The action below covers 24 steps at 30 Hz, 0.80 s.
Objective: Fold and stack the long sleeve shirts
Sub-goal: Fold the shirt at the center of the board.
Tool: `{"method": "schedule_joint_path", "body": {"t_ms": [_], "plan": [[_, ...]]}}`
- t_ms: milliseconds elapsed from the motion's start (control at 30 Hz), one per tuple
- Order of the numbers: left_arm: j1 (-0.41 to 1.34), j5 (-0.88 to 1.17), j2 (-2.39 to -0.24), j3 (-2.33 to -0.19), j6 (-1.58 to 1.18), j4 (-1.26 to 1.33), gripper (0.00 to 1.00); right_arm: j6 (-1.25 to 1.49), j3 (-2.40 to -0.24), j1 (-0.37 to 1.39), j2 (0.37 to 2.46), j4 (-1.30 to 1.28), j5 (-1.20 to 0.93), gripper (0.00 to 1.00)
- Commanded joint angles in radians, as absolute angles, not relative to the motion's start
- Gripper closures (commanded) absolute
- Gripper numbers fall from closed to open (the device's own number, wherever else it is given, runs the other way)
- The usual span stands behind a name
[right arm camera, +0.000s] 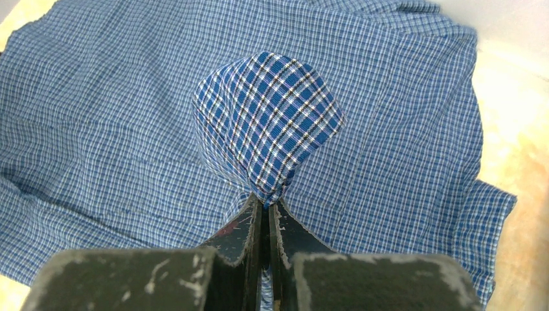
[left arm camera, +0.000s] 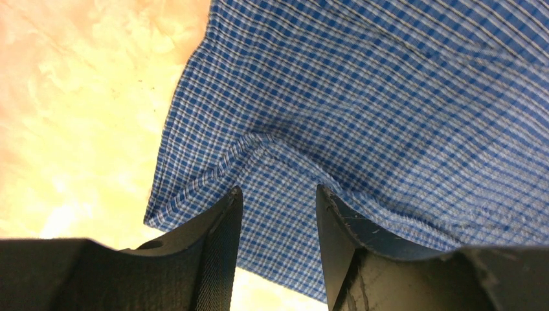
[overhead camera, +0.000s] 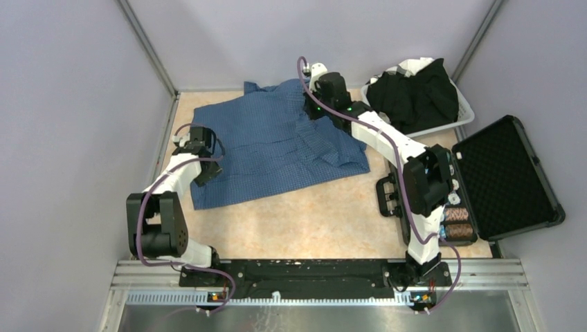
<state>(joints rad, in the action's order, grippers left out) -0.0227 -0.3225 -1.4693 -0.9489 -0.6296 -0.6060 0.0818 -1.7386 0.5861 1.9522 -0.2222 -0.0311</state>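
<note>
The blue fine-checked shirt lies spread on the tan table at the back centre. My right gripper is shut on a pinch of its cloth, lifted into a small peak; in the top view it sits at the shirt's far right part. My left gripper is open, its jaws standing over the shirt's near left corner; in the top view it is at the shirt's left edge. Plain black shirts are heaped in a white basket at the back right.
An open black hard case with foam lining lies at the right, with small items inside it. Grey walls close the table at the back and both sides. Bare tan table lies in front of the shirt.
</note>
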Motion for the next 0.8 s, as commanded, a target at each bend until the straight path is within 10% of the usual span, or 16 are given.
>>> {"method": "schedule_joint_path", "body": {"t_ms": [0,767], "plan": [[-0.053,-0.326,-1.544,-0.995,-0.672,-0.551,0.50,0.106,-1.688,0.586,1.849,-0.147,-0.063,1.00],[-0.068,-0.380,-1.625,-1.018,-0.727,-0.533,0.55,0.094,-1.595,0.583,1.779,-0.106,-0.088,1.00]]}}
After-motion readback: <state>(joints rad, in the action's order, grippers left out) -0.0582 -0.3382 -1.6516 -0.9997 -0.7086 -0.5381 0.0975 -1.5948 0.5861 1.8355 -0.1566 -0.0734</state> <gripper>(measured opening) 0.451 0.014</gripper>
